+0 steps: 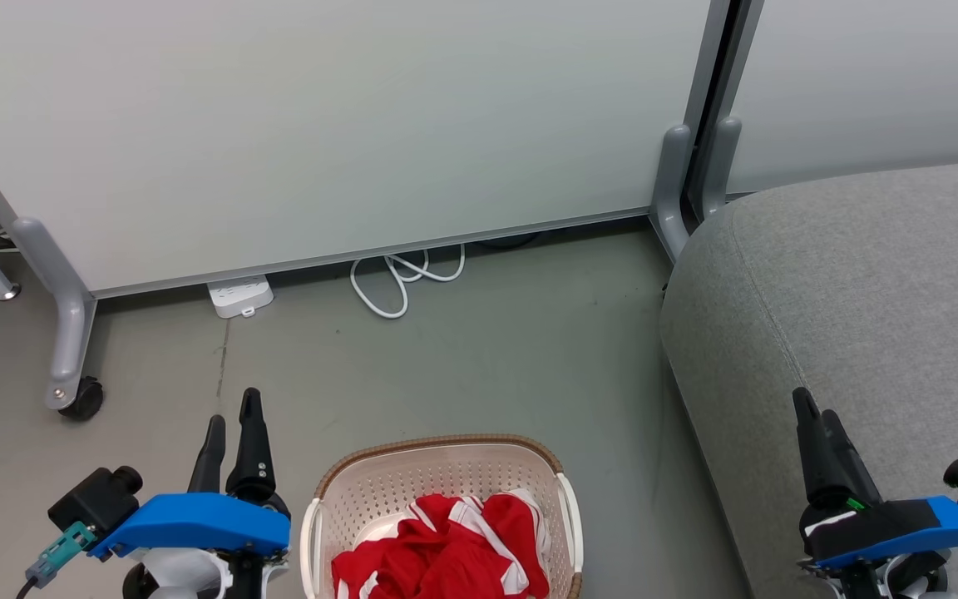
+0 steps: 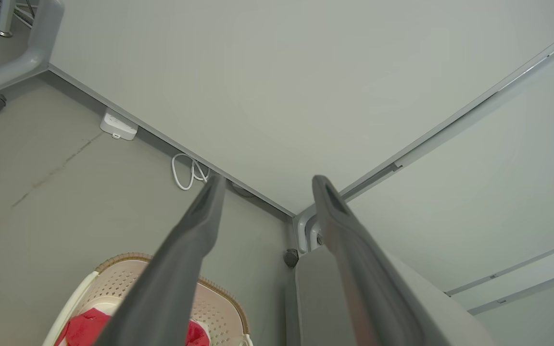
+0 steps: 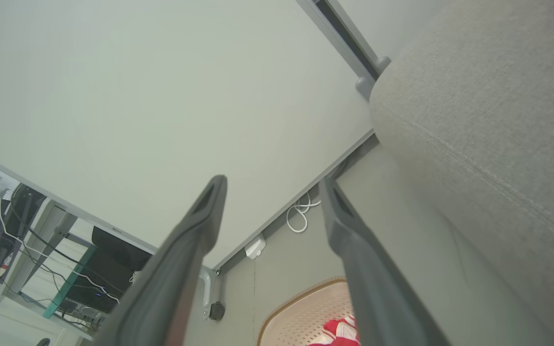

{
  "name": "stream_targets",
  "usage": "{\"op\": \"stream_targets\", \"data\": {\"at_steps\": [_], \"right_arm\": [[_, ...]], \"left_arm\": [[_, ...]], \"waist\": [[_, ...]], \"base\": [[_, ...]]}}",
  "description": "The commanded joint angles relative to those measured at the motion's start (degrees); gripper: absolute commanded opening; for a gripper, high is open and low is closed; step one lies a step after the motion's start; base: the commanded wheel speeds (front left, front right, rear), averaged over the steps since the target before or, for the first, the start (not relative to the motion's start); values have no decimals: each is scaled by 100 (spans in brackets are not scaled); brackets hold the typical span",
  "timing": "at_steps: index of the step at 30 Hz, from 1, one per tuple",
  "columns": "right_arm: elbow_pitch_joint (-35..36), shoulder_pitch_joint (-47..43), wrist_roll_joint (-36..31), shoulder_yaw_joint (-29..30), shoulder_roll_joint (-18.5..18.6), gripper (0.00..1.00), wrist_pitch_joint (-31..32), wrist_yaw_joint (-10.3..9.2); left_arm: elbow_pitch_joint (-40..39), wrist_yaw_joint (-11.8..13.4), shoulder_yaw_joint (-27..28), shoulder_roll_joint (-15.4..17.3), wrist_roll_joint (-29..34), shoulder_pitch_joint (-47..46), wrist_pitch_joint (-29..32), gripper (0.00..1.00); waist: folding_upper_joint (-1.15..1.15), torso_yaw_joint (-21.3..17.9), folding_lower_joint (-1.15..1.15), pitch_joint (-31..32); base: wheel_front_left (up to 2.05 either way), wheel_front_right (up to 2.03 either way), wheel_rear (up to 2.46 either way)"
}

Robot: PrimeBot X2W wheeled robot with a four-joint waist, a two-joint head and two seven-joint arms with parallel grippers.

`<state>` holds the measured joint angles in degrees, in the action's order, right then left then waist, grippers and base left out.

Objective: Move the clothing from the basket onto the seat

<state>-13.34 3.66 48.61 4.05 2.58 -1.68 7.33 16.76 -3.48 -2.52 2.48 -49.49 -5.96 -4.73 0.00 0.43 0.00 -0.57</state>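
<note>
The cream basket (image 1: pixel 437 443) stands on the floor at the bottom centre, with the red-and-white clothing (image 1: pixel 446 549) bunched inside it. Along the right side runs the grey seat (image 1: pixel 861 316), nothing lying on the part I see. My left gripper (image 1: pixel 234 409) hovers just left of the basket, open and empty. My right gripper (image 1: pixel 814 408) hangs over the seat's front edge, also open and empty. The left wrist view has the left gripper (image 2: pixel 268 181) above the basket (image 2: pixel 219 302), clothing (image 2: pixel 82 327) and seat (image 2: pixel 315 298). The right wrist view has the right gripper (image 3: pixel 272 182), basket (image 3: pixel 306 312), clothing (image 3: pixel 337 331) and seat (image 3: pixel 474 120).
A pale partition wall (image 1: pixel 362 125) closes off the back, resting on grey feet with a caster (image 1: pixel 81 399) at the left. A white power strip (image 1: pixel 239 297) and a looped white cable (image 1: pixel 400 287) lie at its base. Bare grey floor (image 1: pixel 487 358) separates basket and wall.
</note>
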Motion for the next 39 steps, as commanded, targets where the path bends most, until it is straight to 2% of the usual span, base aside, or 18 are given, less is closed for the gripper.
{"op": "stream_targets", "data": {"at_steps": [1, 19, 39], "right_arm": [[110, 57, -185, -12, 37, 100, -35, 14], [220, 4, -1355, -47, 41, 100, -21, 15], [335, -80, -2706, -64, 44, 100, -58, 17]], "left_arm": [[-37, 29, -24, 42, 202, -158, -60, 100], [109, 49, -178, 45, 1509, -252, -360, 100], [259, 130, -323, 46, 2458, -309, -639, 100]], "waist": [[0, 3, 0, -1], [0, 26, 0, -8], [0, 79, 0, 4]], "base": [[0, 0, 0], [0, 0, 0], [0, 0, 0]]}}
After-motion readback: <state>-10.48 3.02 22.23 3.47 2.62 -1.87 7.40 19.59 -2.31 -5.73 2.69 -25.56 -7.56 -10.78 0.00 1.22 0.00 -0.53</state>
